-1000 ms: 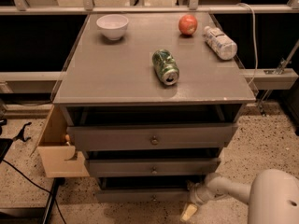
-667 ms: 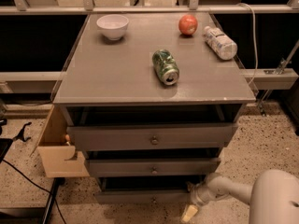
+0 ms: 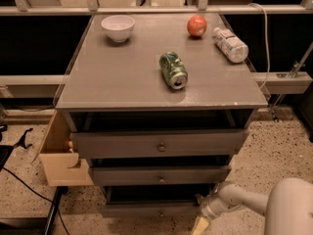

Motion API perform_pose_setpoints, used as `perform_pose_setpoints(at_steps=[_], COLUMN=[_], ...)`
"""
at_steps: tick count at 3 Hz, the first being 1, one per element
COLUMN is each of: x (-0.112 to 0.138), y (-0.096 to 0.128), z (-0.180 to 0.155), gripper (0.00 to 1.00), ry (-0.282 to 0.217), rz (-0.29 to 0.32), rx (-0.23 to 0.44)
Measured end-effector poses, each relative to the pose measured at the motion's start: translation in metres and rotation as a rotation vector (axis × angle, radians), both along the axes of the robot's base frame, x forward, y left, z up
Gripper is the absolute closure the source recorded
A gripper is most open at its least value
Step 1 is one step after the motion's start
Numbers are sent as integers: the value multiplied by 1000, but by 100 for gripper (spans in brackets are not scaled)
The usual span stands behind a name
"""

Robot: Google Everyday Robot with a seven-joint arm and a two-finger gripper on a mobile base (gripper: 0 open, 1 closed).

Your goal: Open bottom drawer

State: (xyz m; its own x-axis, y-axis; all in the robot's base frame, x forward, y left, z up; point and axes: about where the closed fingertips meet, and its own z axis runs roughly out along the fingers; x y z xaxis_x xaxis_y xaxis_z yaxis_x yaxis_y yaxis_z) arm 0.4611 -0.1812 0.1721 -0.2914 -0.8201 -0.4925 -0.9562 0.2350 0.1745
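Bottom drawer (image 3: pixel 142 210) is the lowest front on the grey cabinet (image 3: pixel 122 77), under the middle drawer (image 3: pixel 127 175) and top drawer (image 3: pixel 122 145). It has a small round knob (image 3: pixel 160 213) in the middle and a dark gap above its panel. The gripper (image 3: pixel 200 223) is down by the drawer's right end, close to the floor, on the white arm (image 3: pixel 244 199) coming in from the lower right (honestly can't tell if it's open or closed). On top are a white bowl (image 3: pixel 118 27), an apple (image 3: pixel 196 26), a bottle (image 3: pixel 231 44) lying down and a green can (image 3: pixel 173 70) on its side.
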Motion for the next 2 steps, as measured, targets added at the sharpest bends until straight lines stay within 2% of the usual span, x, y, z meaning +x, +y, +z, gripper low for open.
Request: perform_pose_setpoints(at_steps=[2], x=[-33], y=[-7], z=[9], gripper=[0], ry=[128], rz=[-13], rx=[4])
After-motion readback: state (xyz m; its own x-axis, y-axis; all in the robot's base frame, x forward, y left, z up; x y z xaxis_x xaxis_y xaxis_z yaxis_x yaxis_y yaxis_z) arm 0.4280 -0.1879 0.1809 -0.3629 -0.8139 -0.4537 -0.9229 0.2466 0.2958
